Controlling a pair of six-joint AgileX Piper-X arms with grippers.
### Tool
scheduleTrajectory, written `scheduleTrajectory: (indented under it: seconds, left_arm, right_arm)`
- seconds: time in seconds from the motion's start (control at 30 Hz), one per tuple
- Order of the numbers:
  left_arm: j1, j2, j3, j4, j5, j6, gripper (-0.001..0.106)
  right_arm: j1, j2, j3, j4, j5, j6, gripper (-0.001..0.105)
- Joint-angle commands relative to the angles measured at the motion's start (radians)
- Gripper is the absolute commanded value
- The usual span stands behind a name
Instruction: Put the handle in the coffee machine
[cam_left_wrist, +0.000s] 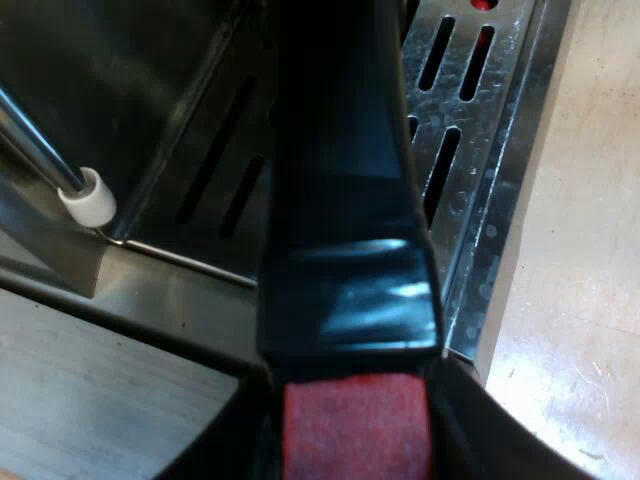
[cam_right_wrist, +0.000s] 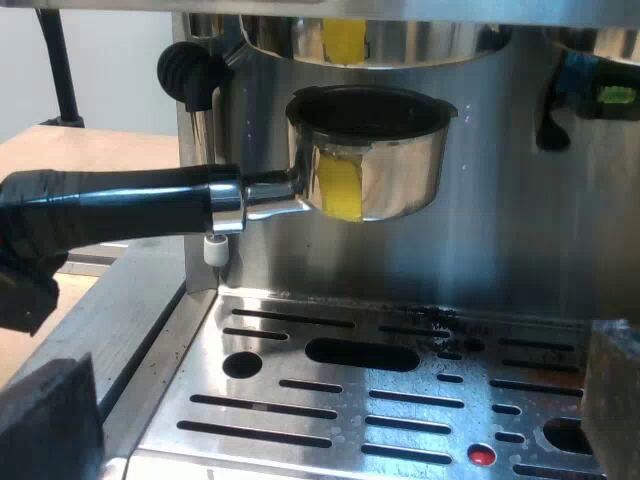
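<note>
Looking from the right wrist, we saw the portafilter (cam_right_wrist: 370, 160) held roughly level at the espresso machine's (cam_right_wrist: 520, 230) front. Its basket sat just beneath the group head (cam_right_wrist: 370, 35), apart from it and above the drip tray (cam_right_wrist: 400, 400). Its dark handle (cam_right_wrist: 130, 195) ran out to our left gripper (cam_right_wrist: 28, 255). Our right gripper (cam_right_wrist: 335, 410) hung low over the tray's near edge, fingers spread wide, gripping nothing. The left wrist view showed instead the handle's red end (cam_left_wrist: 355, 445) clamped between the left gripper's fingers (cam_left_wrist: 480, 430), with the steam wand's white tip (cam_left_wrist: 88, 195) near.
</note>
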Motion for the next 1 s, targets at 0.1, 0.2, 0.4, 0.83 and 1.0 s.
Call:
scheduleTrajectory:
  seconds: [0.1, 0.2, 0.4, 0.83, 1.0]
  left_arm:
    - [-0.002, -0.006, -0.051, -0.013, 0.058, -0.018, 0.000]
    - [-0.002, -0.006, -0.086, 0.039, 0.101, -0.020, 0.000]
    - [-0.002, -0.006, -0.109, 0.089, 0.110, -0.019, 0.000]
    - [-0.002, -0.008, -0.188, 0.211, 0.120, -0.010, 0.000]
    - [-0.002, -0.008, -0.223, 0.235, 0.156, -0.010, 0.000]
  right_arm:
    - [-0.005, -0.001, -0.005, -0.013, 0.005, -0.008, 0.104]
    - [-0.005, -0.001, -0.005, -0.013, 0.005, -0.008, 0.104]
    - [-0.005, -0.001, -0.005, -0.013, 0.005, -0.008, 0.104]
    - [-0.001, -0.001, -0.005, -0.005, 0.005, -0.008, 0.104]
    - [-0.001, -0.001, -0.005, -0.005, -0.006, -0.006, 0.104]
